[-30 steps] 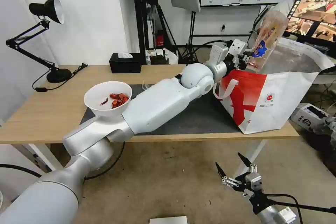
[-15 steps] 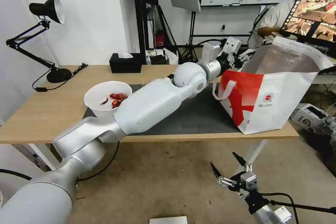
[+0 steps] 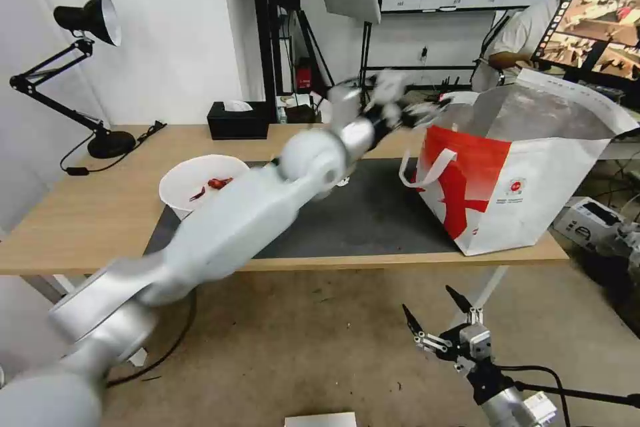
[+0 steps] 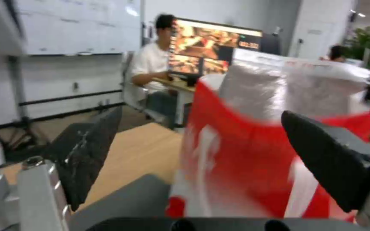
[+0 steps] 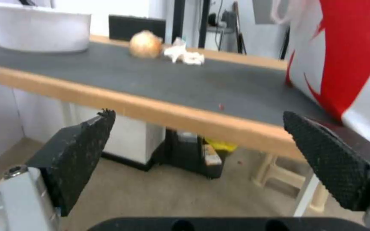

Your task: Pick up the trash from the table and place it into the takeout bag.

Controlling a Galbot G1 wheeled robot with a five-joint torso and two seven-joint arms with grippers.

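The takeout bag (image 3: 520, 167) stands open on the right end of the table (image 3: 80, 213), its foil lining showing. My left gripper (image 3: 403, 110) hovers just left of the bag's rim, blurred by motion. In the left wrist view it (image 4: 200, 115) is open and holds nothing, with the bag (image 4: 253, 154) right in front. A white bowl (image 3: 200, 180) of red scraps rests at the left end of the dark mat (image 3: 373, 213). My right gripper (image 3: 430, 303) hangs open below the table's front edge. Its wrist view shows the bowl (image 5: 35, 27), a beige lump in a clear bag (image 5: 145, 44) and a crumpled tissue (image 5: 185, 55).
A black tissue box (image 3: 238, 121) sits at the table's back edge, and a black desk lamp (image 3: 93, 20) stands at its far left. A cardboard box (image 3: 587, 217) lies on the floor to the right. Tripods and stands crowd the space behind the table.
One second ago my left gripper held a clear packet of leftovers over the bag. The packet is gone from it, and the arm is swinging back to the left.
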